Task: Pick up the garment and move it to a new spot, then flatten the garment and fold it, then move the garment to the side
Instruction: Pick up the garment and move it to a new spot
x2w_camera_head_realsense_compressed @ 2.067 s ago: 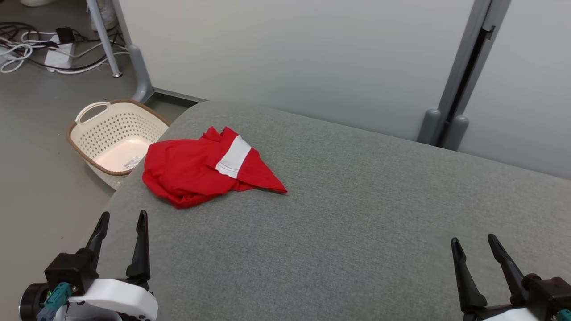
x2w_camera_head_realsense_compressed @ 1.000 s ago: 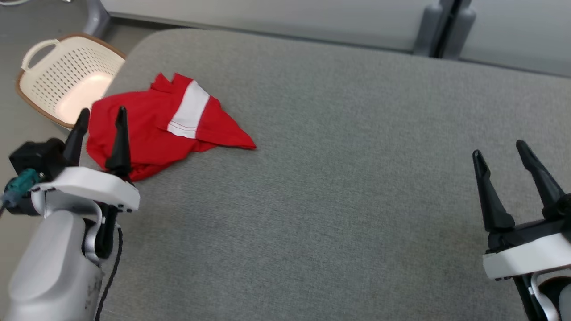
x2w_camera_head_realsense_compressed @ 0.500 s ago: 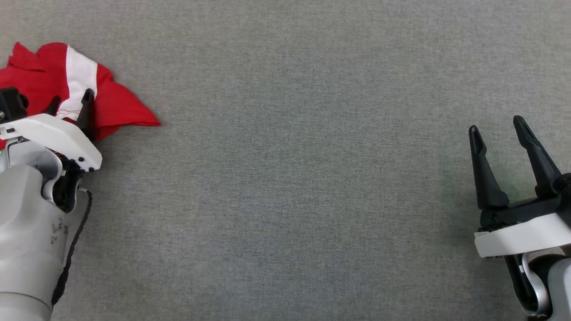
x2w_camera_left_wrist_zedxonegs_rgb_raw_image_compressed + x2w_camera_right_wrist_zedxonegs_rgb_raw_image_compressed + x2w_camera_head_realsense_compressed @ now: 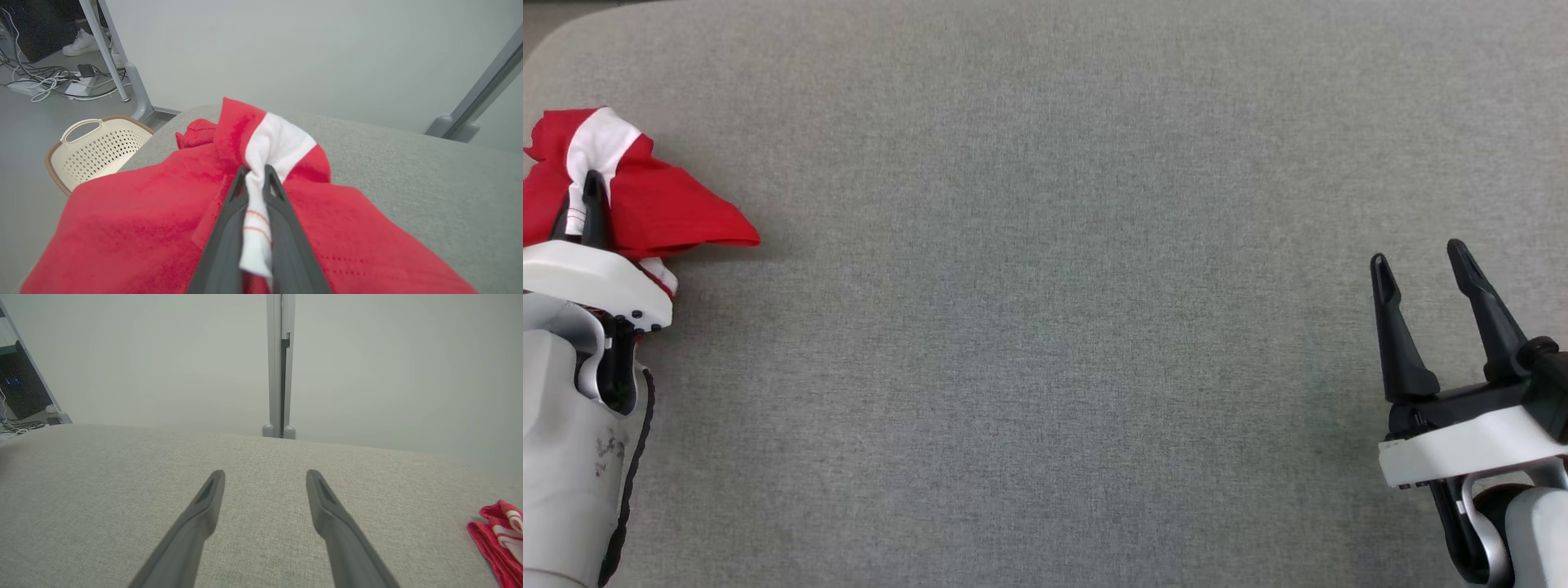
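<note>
A crumpled red garment (image 4: 670, 216) with a white band lies at the far left of the grey padded table (image 4: 1045, 286). My left gripper (image 4: 584, 192) is shut on it. In the left wrist view the two fingers (image 4: 255, 169) pinch the white band (image 4: 282, 143), and the red cloth (image 4: 143, 220) bunches up around them. At the lower right my right gripper (image 4: 1417, 257) stands open over bare table with nothing between its fingers (image 4: 265, 475). Another red garment (image 4: 496, 535), folded, shows at the right edge of the right wrist view.
A cream perforated basket (image 4: 96, 149) sits on the floor beyond the table's left corner. Behind it are cables and a power strip (image 4: 49, 81), a metal leg (image 4: 135, 90) and a person's white shoes (image 4: 81, 43). A pale partition with a grey post (image 4: 280, 363) runs behind the table.
My left gripper has shut on the garment's white band, and the cloth has bunched up around it. The head camera has shifted. The right gripper stays open.
</note>
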Tool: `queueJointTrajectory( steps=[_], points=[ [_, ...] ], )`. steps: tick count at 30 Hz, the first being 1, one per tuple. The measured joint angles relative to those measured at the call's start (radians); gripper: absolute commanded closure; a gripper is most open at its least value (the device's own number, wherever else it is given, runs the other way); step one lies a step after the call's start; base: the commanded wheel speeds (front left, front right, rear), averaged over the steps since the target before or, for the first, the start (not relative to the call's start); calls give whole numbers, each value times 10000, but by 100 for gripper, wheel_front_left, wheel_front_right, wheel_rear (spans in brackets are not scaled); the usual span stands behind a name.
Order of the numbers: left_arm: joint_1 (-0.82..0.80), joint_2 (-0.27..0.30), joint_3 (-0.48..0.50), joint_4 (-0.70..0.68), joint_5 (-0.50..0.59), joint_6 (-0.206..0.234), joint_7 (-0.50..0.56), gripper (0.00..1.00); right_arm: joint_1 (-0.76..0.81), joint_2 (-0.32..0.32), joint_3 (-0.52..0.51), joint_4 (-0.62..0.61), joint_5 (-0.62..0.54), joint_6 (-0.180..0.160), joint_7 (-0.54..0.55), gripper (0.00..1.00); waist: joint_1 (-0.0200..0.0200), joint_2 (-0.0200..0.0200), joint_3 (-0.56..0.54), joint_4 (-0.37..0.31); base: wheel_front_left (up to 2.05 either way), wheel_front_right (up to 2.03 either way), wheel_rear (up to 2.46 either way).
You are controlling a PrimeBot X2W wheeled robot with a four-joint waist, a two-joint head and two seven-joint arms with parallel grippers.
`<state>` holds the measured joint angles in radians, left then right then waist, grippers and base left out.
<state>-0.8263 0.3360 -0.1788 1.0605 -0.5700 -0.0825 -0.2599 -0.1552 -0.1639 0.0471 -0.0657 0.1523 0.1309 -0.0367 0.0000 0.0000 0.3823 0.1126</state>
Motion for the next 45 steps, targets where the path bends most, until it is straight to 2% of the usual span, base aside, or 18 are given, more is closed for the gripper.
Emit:
queueJointTrajectory(
  steps=[2, 9, 16, 19, 22, 23, 28, 34, 39, 40, 41, 42, 45],
  points=[
    [244, 27, 151, -472, 111, 113, -2, 100, 56, 10, -8, 46, 25, 0, -44, 0, 0, 0, -148, -6, 0, 0, 0],
    [2531, -151, 1051, -3848, 984, 495, -15, 100, 507, 207, 44, 274, 132, 0, -150, 0, 0, 0, -1288, -75, 0, 0, 0],
    [5663, -986, 1453, -7382, 1779, 1187, -35, 100, 967, 401, 251, 510, 251, 0, -176, 0, 0, 0, -2300, -454, 0, 0, 0],
    [6599, -1179, 1337, -8560, 2034, 1434, -33, 100, 1125, 454, 288, 575, 330, 0, -244, 0, 0, 0, -2517, -784, 0, 0, 0],
    [7236, -1258, 974, -9453, 2182, 1459, 219, 100, 1208, 487, 359, 623, 399, 0, -253, 0, 0, 0, -2646, -1160, 0, 0, 0],
    [7378, -1317, 585, -9971, 2276, 1346, 479, 100, 1253, 539, 380, 612, 424, 0, -267, 0, 0, 0, -2682, -1435, 0, 0, 0],
    [7114, -1676, -637, -10032, 2410, 727, 940, 100, 1228, 650, 393, 633, 504, 0, -370, 0, 0, 0, -2494, -2181, 0, 0, 0],
    [5849, -2167, -2228, -8738, 2859, -29, 1377, 100, 1067, 796, 514, 817, 652, 0, -591, 0, 0, 0, -1954, -3109, 0, 0, 0],
    [5120, -2366, -3388, -7674, 3110, -322, 1361, 100, 1002, 884, 489, 1081, 744, 0, -803, 0, 0, 0, -1460, -3828, 0, 0, 0],
    [5019, -2393, -3572, -7450, 3154, -343, 1361, 91, 987, 907, 474, 1127, 759, 0, -872, 0, 0, 0, -1372, -3943, 0, 0, 0],
    [4904, -2431, -3703, -7225, 3160, -368, 1348, 32, 984, 917, 447, 1170, 759, 0, -886, 0, 0, 0, -1288, -4041, 0, 0, 0],
    [4834, -2456, -3797, -7078, 3145, -397, 1208, 0, 984, 928, 447, 1208, 759, 0, -920, 0, 0, 0, -1214, -4126, 0, 0, 0],
    [4669, -2472, -4011, -6765, 3097, -408, 842, 0, 983, 961, 445, 1304, 757, 0, -968, 0, 0, 0, -1144, -4246, 0, 0, 0]
  ],
)
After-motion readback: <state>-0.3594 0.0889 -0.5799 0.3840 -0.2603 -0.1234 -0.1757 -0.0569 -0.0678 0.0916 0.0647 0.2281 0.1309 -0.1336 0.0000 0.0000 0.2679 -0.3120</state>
